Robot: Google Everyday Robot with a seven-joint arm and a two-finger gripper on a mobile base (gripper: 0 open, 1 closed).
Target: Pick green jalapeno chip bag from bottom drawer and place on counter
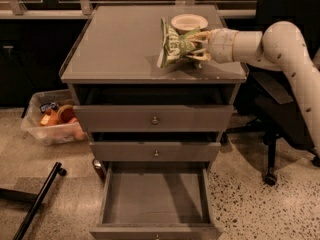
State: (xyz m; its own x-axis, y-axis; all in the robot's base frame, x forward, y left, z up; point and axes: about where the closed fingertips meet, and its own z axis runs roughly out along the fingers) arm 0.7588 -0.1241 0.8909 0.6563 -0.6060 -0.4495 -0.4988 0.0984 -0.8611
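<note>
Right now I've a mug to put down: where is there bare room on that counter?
The left half of the counter, from its left edge across to the green jalapeno chip bag, is bare. The right rear is crowded: the white bowl, the bag, and the gripper, which reaches in from the right with its fingers opening around the bag.

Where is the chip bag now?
Camera view: the green jalapeno chip bag sits on the right side of the counter, being let go by the gripper, in front of the white bowl.
</note>
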